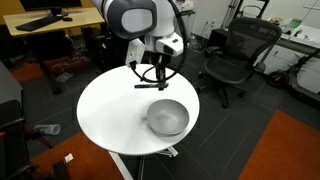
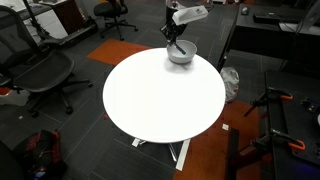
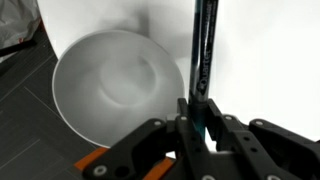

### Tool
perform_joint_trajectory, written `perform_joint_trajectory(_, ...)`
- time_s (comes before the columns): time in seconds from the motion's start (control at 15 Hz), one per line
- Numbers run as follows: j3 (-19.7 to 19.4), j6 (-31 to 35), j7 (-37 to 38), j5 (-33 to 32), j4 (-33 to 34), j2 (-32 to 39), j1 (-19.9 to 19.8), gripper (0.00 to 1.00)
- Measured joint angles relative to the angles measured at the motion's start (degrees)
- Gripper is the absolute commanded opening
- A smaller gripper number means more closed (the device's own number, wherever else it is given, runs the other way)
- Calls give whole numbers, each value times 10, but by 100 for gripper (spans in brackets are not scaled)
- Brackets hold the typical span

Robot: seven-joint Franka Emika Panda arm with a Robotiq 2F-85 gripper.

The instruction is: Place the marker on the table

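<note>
From my seat, the wrist view is the clearest: the tool [image 3: 203, 113] is pinching the marker [image 3: 203, 50], with its two dark fingers [image 3: 228, 128] pressed against the shaft from either side. The marker is a thin dark stick with a teal-green band where the fingers grip it, and it runs straight up the picture away from the tool. Behind it is the white top of the table [image 3: 270, 60]. Its far tip does not touch the surface.

The bowl [image 3: 112, 85] sits just left of the marker. It is round and grey, and its inside shows plain smooth grey all the way round. The marker lies outside the rim, beside it and not over the hollow.

In both exterior views the tool [image 1: 152, 73] [image 2: 177, 38] hangs low over the far part of the round table [image 1: 108, 112] [image 2: 160, 100]. The bowl [image 1: 167, 118] [image 2: 181, 54] stands close by it on the tabletop. In those views the marker is small but can be picked out as a dark stick. A dark office chair [image 1: 236, 55] stands on the floor to the right, well apart from the table
</note>
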Motion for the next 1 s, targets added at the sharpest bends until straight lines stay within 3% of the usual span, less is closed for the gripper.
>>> perform_joint_trajectory(0.47, -14, 15, 177, -20, -39, -7, 72, 5)
perform_joint_trajectory(1.0, -5, 64, 198, -16, -50, 15, 81, 5)
